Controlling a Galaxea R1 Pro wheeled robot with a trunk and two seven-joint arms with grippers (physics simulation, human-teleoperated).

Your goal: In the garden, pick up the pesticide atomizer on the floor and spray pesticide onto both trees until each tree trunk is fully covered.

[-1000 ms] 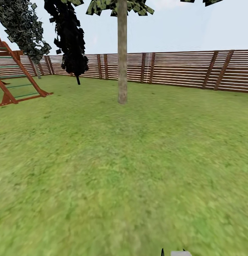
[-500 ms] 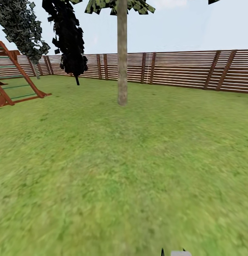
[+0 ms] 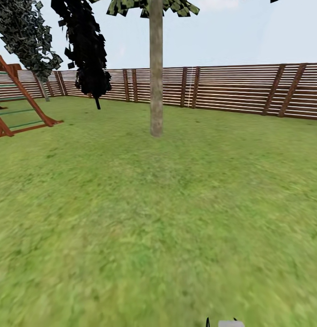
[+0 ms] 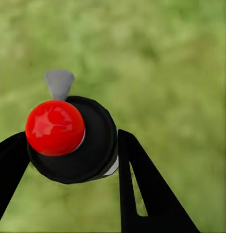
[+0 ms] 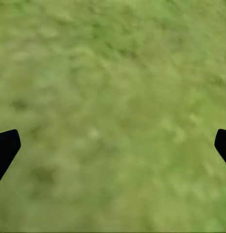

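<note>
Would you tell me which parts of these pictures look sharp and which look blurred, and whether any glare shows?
Head view: the tree trunk and fence are crisp, while the lawn smears toward the near edge. Left wrist view: the pesticide atomizer is sharp between the left gripper fingers, with small white highlights on its red top; the grass behind is blurred. Right wrist view: soft, mottled grass between the right gripper fingertips.

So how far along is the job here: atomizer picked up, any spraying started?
Done: the pesticide atomizer is off the floor, clamped in the left tool. In hand: the head view faces a tree trunk across the lawn, still some way off. Left: no pesticide specks show on that trunk, so spraying both trees remains. The right tool hangs open over grass.
</note>
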